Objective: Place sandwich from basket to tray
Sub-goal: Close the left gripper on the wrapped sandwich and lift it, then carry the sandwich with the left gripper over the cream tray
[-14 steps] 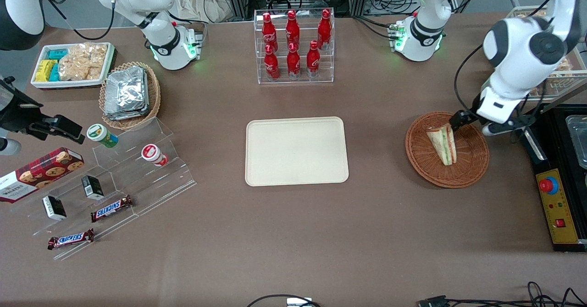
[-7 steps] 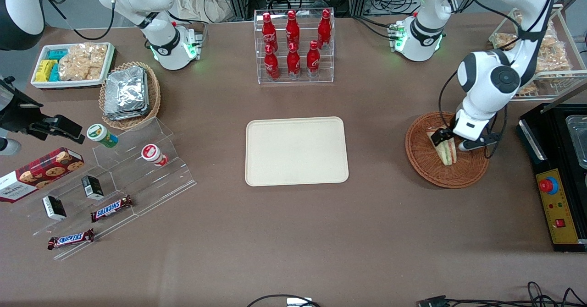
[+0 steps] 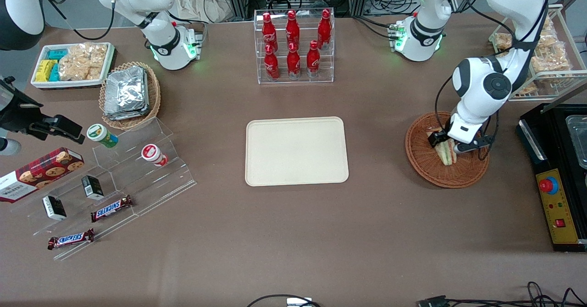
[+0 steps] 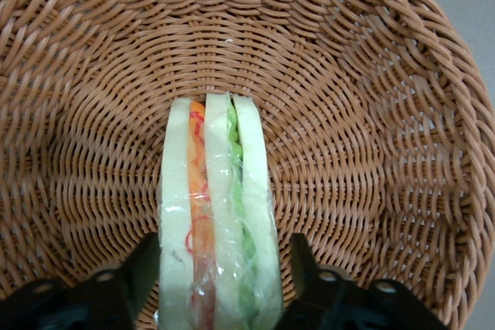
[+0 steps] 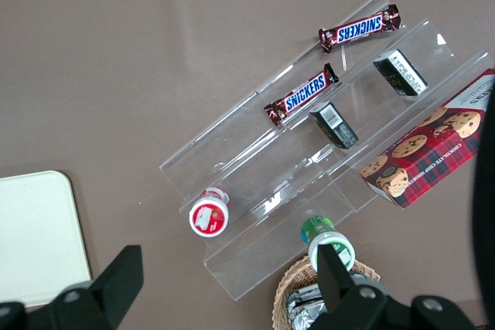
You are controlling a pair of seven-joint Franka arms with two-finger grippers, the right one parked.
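The sandwich (image 3: 446, 154), a wrapped white-bread wedge with green and orange stripes, lies in the round reddish-brown wicker basket (image 3: 426, 166) toward the working arm's end of the table. My left gripper (image 3: 445, 143) is down in the basket, open, with one finger on each side of the sandwich's thick end. In the left wrist view the sandwich (image 4: 218, 206) stands between the two dark fingers (image 4: 303, 268) with a small gap on each side, on the basket's weave (image 4: 371, 113). The cream tray (image 3: 296, 151) lies at the table's middle with nothing on it.
A clear rack of red bottles (image 3: 293, 46) stands farther from the front camera than the tray. A black box with a red button (image 3: 557, 206) sits beside the basket, and a rack of bagged snacks (image 3: 550, 59) is near it. Snack displays (image 3: 110, 178) lie toward the parked arm's end.
The left arm has come down. Its gripper has gone from above the basket to straddling the sandwich's thick end. The sandwich has not moved.
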